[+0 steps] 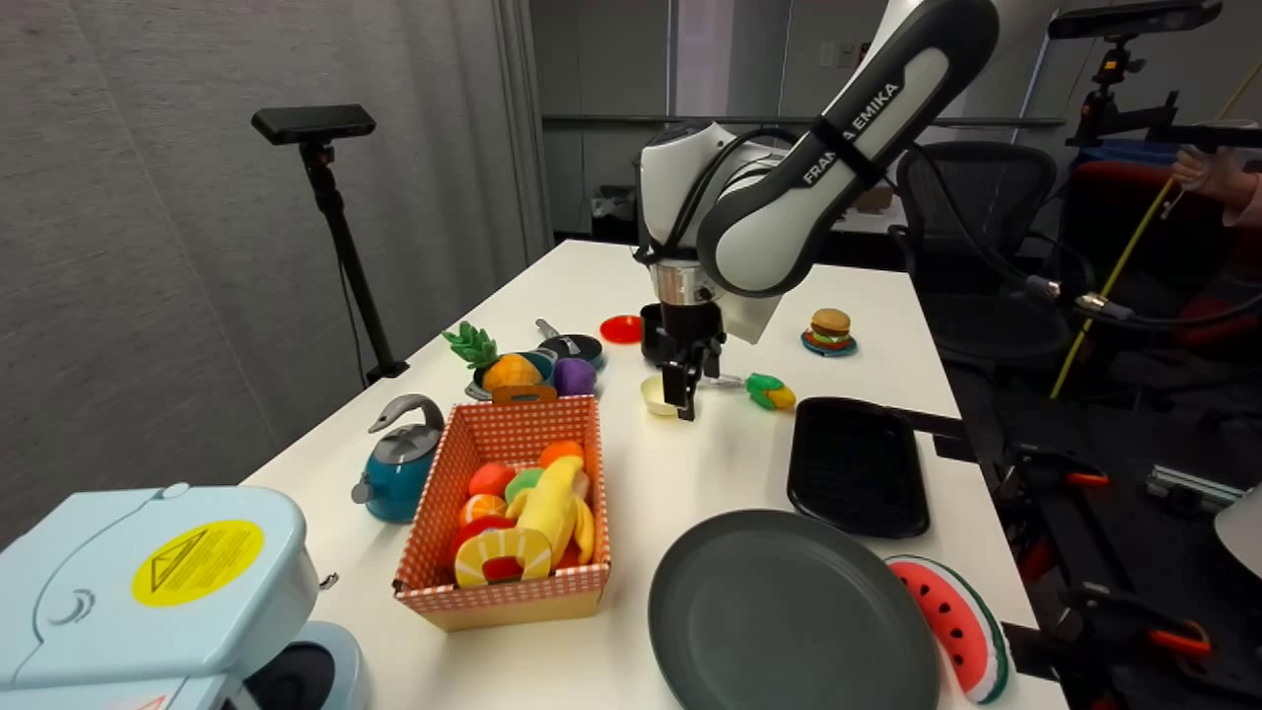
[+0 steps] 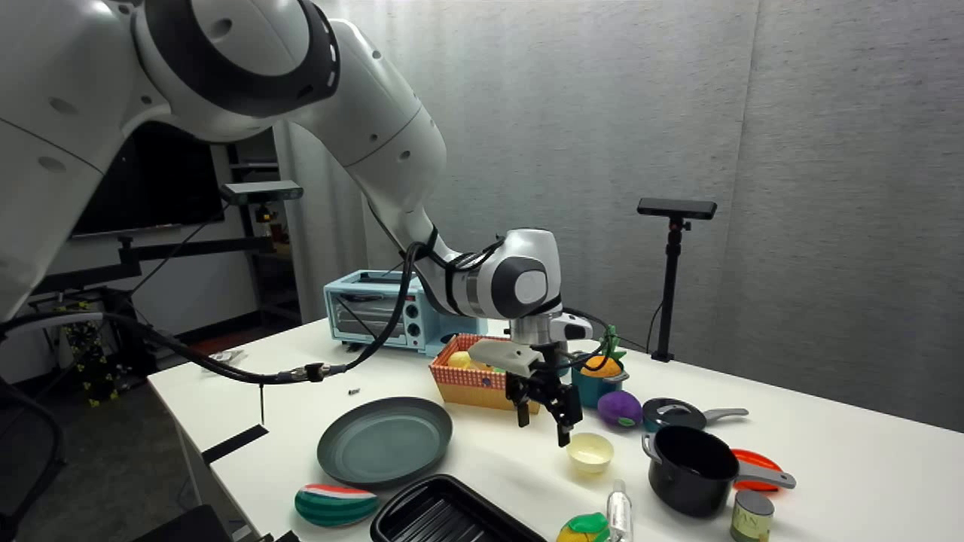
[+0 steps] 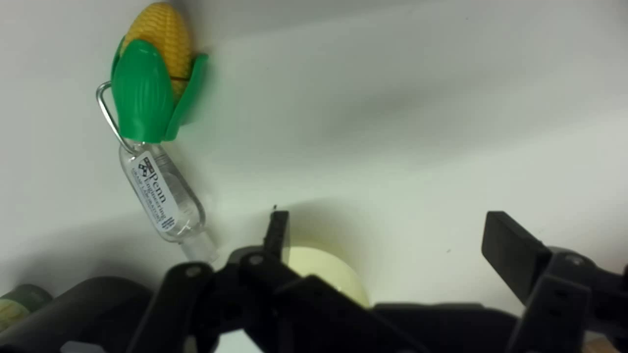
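Note:
My gripper (image 3: 387, 240) hangs over the white table with its jaws wide apart and nothing between them; it also shows as open in an exterior view (image 2: 544, 427). Nearest to it is a small cream bowl (image 3: 326, 267), partly hidden behind one finger in the wrist view. In an exterior view the bowl (image 2: 590, 453) stands just beside and below the fingertips. A toy corn with green husk (image 3: 142, 93) lies at the upper left of the wrist view, touching a clear small bottle (image 3: 162, 193) with a Penn Engineering label.
A black pot (image 2: 689, 474), a can (image 2: 751, 516) and a purple toy eggplant (image 2: 620, 409) stand near the bowl. Also on the table are a checked basket (image 1: 513, 613) of toy fruit, a grey plate (image 1: 789, 611), a black tray (image 1: 856, 468), a watermelon slice (image 1: 956, 621) and a kettle (image 1: 402, 473).

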`<state>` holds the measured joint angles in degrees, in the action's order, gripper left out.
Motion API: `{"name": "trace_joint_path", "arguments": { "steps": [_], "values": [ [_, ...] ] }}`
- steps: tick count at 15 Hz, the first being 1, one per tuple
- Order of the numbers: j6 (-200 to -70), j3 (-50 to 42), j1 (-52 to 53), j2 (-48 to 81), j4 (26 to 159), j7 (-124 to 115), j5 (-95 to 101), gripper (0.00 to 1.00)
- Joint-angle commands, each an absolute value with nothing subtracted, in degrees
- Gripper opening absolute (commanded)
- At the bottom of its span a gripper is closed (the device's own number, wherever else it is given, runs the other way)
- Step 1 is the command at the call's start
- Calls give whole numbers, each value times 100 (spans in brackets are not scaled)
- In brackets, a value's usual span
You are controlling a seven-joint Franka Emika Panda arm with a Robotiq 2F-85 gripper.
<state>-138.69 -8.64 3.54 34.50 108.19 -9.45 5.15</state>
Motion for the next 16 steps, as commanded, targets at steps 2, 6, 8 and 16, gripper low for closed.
{"name": "trace_joint_path", "arguments": {
  "steps": [2, 6, 8, 16],
  "values": [
    [-13594, -866, 307, 3769, 10307, -1132, 618, 100],
    [-13520, -879, 298, 3951, 10061, -1182, 601, 100],
    [-13481, -892, 290, 4039, 9947, -1212, 597, 100],
    [-13402, -1002, 252, 4410, 9526, -1302, 588, 100]
  ]
}}
